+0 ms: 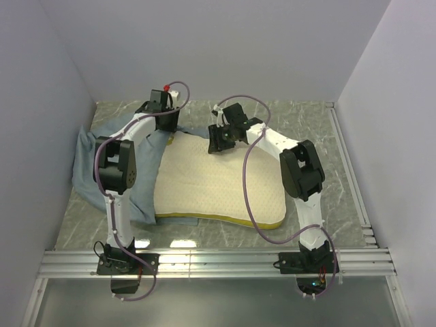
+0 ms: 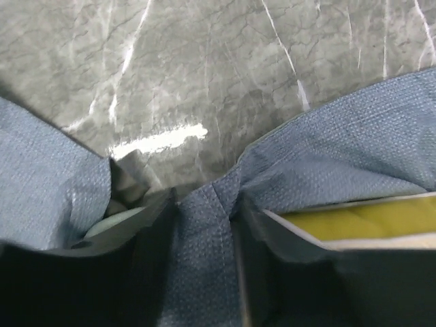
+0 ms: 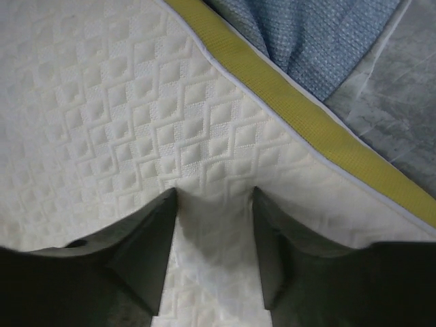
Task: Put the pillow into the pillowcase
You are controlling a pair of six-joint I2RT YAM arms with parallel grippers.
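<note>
The cream-white pillow (image 1: 218, 184) lies flat mid-table, its yellow side edge showing along the front. The blue-grey pillowcase (image 1: 92, 170) lies crumpled at its left, reaching under the pillow's left side and round its far-left corner. My left gripper (image 1: 165, 122) is at that corner, closing on a fold of pillowcase (image 2: 204, 272); the pillow's yellow edge (image 2: 354, 221) shows just inside the cloth. My right gripper (image 1: 216, 142) presses down on the pillow's far edge. Its fingertips rest on the quilted top (image 3: 102, 102) and are closing on a ridge of it (image 3: 214, 194). The pillowcase (image 3: 306, 34) lies beyond the yellow edge.
The grey marble tabletop (image 1: 300, 116) is walled at the left, back and right. An aluminium rail (image 1: 218, 262) runs along the near edge where the arm bases stand. Cables loop over both arms.
</note>
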